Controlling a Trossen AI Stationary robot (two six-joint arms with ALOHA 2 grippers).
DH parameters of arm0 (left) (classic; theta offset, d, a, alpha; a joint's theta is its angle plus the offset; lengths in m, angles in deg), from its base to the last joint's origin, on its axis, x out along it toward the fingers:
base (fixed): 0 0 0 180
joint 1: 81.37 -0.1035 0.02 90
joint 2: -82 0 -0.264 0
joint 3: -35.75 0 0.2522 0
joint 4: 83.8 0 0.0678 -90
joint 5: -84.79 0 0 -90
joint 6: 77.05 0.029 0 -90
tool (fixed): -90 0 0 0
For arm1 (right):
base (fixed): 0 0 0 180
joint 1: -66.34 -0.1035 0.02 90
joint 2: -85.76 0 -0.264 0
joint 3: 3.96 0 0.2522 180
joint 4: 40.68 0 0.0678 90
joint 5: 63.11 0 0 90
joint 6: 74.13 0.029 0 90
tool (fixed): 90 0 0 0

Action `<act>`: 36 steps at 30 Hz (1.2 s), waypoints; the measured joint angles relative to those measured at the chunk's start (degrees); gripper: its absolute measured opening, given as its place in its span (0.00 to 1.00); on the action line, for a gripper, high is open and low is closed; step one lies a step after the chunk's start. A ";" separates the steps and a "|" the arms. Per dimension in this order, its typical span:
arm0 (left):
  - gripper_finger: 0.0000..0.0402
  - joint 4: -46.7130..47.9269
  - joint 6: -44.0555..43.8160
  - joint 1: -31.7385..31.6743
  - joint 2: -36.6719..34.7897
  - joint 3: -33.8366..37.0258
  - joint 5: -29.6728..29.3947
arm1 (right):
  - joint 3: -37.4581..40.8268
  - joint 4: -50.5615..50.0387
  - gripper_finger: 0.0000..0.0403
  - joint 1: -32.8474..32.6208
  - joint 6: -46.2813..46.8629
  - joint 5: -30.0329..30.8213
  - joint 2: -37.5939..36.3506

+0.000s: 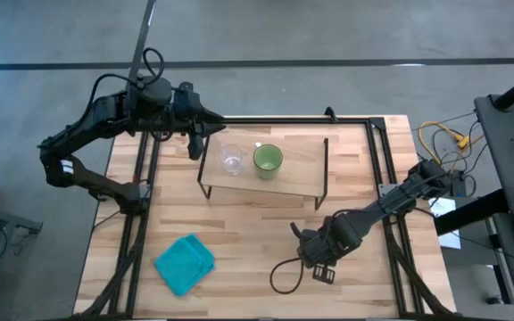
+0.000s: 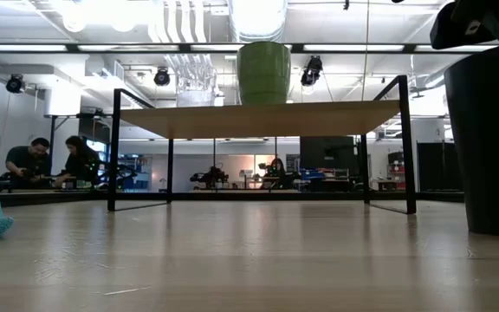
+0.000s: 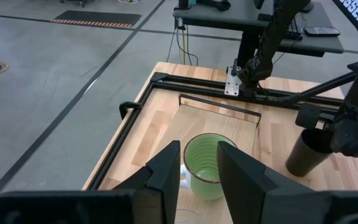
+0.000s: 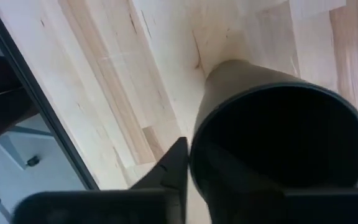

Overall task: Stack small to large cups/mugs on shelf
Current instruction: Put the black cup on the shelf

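Black cup [image 4: 278, 137] standing upright on table [image 1: 239, 259] at 5 o'clock from shelf [image 1: 302, 160]; right tool [image 1: 315, 252] pinching its rim. Glass cup [image 1: 231, 160], green mug [image 1: 268, 160] sitting side by side on shelf. Left tool [image 1: 196, 143] hovering at shelf's 9 o'clock end, fingers [image 3: 166, 171] spread.

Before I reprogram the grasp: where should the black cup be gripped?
At the rim, from above. The black cup stands upright on the table with its mouth open, so one pincer finger goes inside the wall and one outside, as the right pincer is placed now.
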 joint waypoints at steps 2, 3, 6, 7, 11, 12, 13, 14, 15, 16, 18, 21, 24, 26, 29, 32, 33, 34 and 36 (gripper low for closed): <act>0.23 0.00 0.00 0.00 0.00 0.00 0.00 | 0.00 -0.09 0.04 0.00 -1.34 0.10 -0.01; 0.23 0.00 0.00 0.00 0.00 0.00 0.00 | 0.00 -0.19 0.03 0.00 -2.02 0.12 -0.03; 0.23 0.00 0.02 0.00 0.00 0.02 0.00 | -1.29 -1.78 0.02 0.02 -2.16 0.17 -0.28; 0.23 0.00 0.00 0.00 0.00 0.02 0.00 | -2.41 -2.58 0.02 0.02 -2.17 0.09 -0.35; 0.23 0.00 0.00 0.00 0.00 0.02 0.00 | -9.38 -9.24 0.02 0.02 -2.56 0.13 -0.66; 0.23 0.00 0.00 0.00 0.00 0.02 0.00 | -11.59 -10.80 0.02 0.04 -2.87 0.29 -0.66; 0.23 -0.01 0.00 0.00 0.00 0.02 0.00 | -13.93 -12.54 0.02 0.04 -3.16 1.02 -0.66; 0.23 0.00 0.00 0.00 0.00 0.02 0.00 | -16.22 -14.16 0.02 0.04 -3.47 2.07 -0.66; 0.23 0.00 0.00 0.00 0.00 0.02 0.00 | -18.67 -15.24 0.02 0.06 -3.86 3.19 -0.66; 0.23 0.00 0.00 0.00 0.00 0.02 0.00 | -21.22 -15.99 0.02 0.15 -4.42 4.57 -0.67; 0.23 0.00 0.00 0.00 0.00 0.02 0.00 | -26.24 -17.40 0.02 0.47 -5.97 7.55 -0.68; 0.23 -0.02 0.00 0.00 0.00 0.02 0.00 | -33.12 -19.74 0.02 1.55 -9.82 12.96 -0.74; 0.23 -0.02 -0.04 0.00 0.00 0.04 0.00 | -38.24 -23.49 0.02 3.38 -12.93 18.68 -0.80; 0.23 -0.02 -0.04 0.00 0.00 0.05 0.00 | -40.11 -22.97 0.02 5.19 -16.03 19.60 -1.19; 0.23 -0.04 -0.07 0.01 0.02 0.17 0.00 | -42.48 -23.00 0.02 8.14 -19.80 19.72 -1.27; 0.23 -0.02 -0.11 0.00 0.02 0.41 0.00 | -42.85 -23.10 0.02 10.84 -23.43 19.70 -1.40; 0.23 -0.01 -0.11 0.00 0.04 0.45 0.00 | -42.68 -23.07 0.02 11.68 -24.84 19.68 -1.38; 0.23 -0.02 -0.12 0.00 0.04 0.46 0.00 | -42.48 -23.08 0.02 12.44 -26.24 19.53 -1.38; 0.23 -0.02 -0.31 0.00 0.04 0.46 0.00 | -42.13 -23.09 0.02 14.00 -28.73 19.22 -1.38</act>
